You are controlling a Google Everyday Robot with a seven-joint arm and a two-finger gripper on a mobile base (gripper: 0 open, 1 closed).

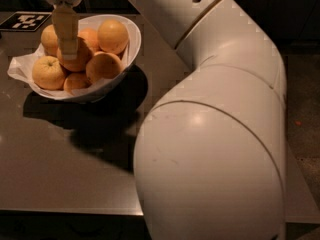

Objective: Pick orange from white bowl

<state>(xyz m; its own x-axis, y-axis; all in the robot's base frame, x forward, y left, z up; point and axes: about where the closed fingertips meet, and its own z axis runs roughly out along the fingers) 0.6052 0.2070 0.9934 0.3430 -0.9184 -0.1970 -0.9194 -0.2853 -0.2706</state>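
Note:
The white bowl point(131, 31) stands at the table's back left, lined with crumpled white paper point(17, 66) and holding several oranges. My gripper point(68, 55) reaches down from the top left and hovers above the middle orange point(82, 59). Other oranges lie around it: one at the left point(48, 72), one at the back right point(112, 35) and one at the front right point(104, 66). All the oranges rest in the bowl.
My bulky white arm point(210, 159) fills the right and centre and hides much of the dark table point(60, 169). A black-and-white marker tag point(25, 20) lies at the table's back left corner. Floor point(302, 124) shows at the right.

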